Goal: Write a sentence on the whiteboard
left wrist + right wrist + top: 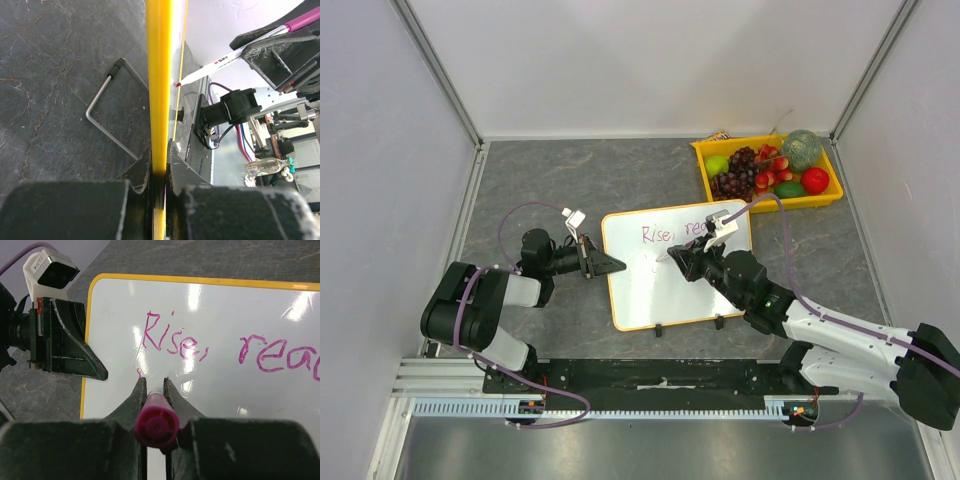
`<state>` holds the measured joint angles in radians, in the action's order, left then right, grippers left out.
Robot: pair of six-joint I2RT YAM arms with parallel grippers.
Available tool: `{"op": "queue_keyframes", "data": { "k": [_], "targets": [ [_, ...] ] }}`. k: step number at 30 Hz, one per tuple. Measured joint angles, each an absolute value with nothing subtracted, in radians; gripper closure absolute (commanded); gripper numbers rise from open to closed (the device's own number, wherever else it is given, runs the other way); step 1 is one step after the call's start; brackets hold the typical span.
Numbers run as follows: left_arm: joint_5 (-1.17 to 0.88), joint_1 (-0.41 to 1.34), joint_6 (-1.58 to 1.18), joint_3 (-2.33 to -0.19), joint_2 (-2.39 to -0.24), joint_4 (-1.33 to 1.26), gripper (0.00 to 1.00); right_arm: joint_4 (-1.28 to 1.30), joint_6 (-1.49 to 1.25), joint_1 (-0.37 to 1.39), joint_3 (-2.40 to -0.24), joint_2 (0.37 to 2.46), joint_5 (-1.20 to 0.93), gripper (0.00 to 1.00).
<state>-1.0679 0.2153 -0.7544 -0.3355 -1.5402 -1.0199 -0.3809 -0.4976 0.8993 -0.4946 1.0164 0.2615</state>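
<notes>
grey table [540, 180]: whiteboard [660, 295], yellow fruit tray [775, 203]

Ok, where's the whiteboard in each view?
Top external: whiteboard at centre, between the arms.
Left wrist: whiteboard edge-on, a yellow line up the middle.
Right wrist: whiteboard across the upper frame.
Shared landmark: left gripper clamped on the board's edge, seen in all three views.

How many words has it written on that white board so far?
2. "Rise," sits at the whiteboard's upper left; a word beginning "rea" follows to its right, cut off at the picture's edge. The marker may hide more.
</notes>
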Motion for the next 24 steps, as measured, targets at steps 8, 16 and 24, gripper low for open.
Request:
{"op": "queue_keyframes", "data": {
  "k": [8, 16, 24],
  "targets": [
    [-1.068, 0.215, -0.754, -0.336, -1.54, -1.019, 0.98, -0.394, -0.509, 0.899, -0.472, 1.006, 0.259, 1.0],
    [-1.068, 0.215, -0.754, -0.336, -1.542, -1.019, 0.98, -0.393, -0.533, 0.899, -0.416, 0.955, 0.242, 1.0],
    [-1.068, 0.215, -0.754, -0.336, -1.542, -1.019, 0.98, -0.393, -0.543, 0.899, -0.404, 0.946, 0.233, 1.0]
  ]
}}
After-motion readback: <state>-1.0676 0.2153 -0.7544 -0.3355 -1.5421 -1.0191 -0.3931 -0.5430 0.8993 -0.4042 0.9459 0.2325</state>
